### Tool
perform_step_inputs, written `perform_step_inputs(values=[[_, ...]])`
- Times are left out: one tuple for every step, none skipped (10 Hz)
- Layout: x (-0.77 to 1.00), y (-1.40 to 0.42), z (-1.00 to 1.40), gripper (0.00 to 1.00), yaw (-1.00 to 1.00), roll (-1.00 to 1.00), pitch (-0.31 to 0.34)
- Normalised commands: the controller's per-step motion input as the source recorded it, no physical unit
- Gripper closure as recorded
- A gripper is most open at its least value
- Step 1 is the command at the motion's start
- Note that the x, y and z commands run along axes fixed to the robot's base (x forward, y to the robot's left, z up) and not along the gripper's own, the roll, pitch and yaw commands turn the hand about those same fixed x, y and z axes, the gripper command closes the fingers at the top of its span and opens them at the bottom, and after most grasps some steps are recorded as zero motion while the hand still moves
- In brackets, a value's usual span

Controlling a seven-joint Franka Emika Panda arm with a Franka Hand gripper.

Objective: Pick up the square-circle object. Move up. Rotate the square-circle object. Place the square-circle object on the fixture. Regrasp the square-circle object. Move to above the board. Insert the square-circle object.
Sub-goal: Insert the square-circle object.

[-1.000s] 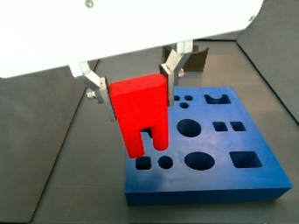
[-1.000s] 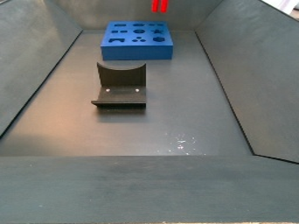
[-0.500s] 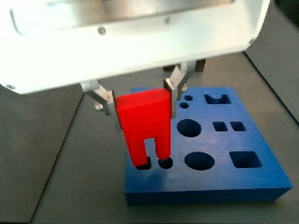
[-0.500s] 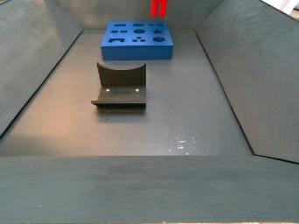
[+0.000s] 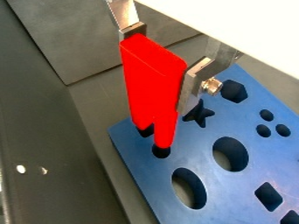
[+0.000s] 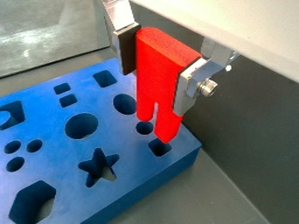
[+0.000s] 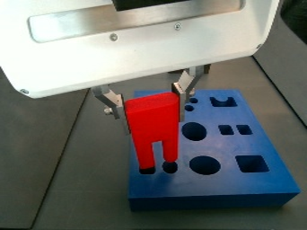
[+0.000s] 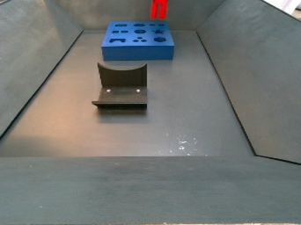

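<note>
The red square-circle object (image 7: 153, 126) hangs upright, prongs down, with my gripper (image 7: 150, 94) shut on its upper part. Its prong tips are just above the two small holes at a corner of the blue board (image 7: 234, 166). In a wrist view the square-circle object (image 5: 153, 83) has both prongs just above the holes of the board (image 5: 233, 179); another wrist view shows the object (image 6: 160, 74) with prongs above the holes of the board (image 6: 52, 144) between the gripper (image 6: 158, 61) plates. From afar, the object (image 8: 159, 9) is above the board (image 8: 137, 39), and the fixture (image 8: 121, 83) stands apart, nearer.
Grey bin walls (image 8: 47, 79) slope up around the dark floor (image 8: 153, 132). The board carries other cut-outs: a star (image 6: 98, 164), circles, squares. The large white gripper body (image 7: 144, 40) fills the top of a side view.
The gripper has come down with the square-circle object; its prongs were above the board a second ago and are now just above the corner holes.
</note>
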Motion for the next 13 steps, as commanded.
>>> perform_step_inputs(values=[[0.05, 0.00, -0.20, 1.00, 0.00, 0.15, -0.037], [0.00, 0.00, -0.18, 1.00, 0.00, 0.14, -0.031], [0.02, -0.01, -0.18, 1.00, 0.00, 0.12, -0.027], [0.04, -0.03, -0.12, 1.00, 0.00, 0.10, -0.027], [0.08, -0.05, -0.07, 1.00, -0.08, 0.11, -0.029], [0.07, -0.09, -0.06, 1.00, -0.05, 0.08, -0.004], [0.09, -0.19, 0.00, 1.00, -0.09, 0.10, -0.017], [0.17, -0.27, 0.00, 1.00, -0.10, 0.12, -0.013], [0.12, -0.27, 0.00, 1.00, -0.16, 0.12, -0.027], [0.00, -0.16, 0.00, 1.00, 0.00, 0.05, 0.000], [0.00, -0.05, 0.00, 1.00, 0.00, 0.03, 0.000], [0.12, 0.00, -0.19, 1.00, 0.00, 0.10, 0.000], [0.12, 0.00, -0.22, 1.00, 0.00, 0.09, 0.000]])
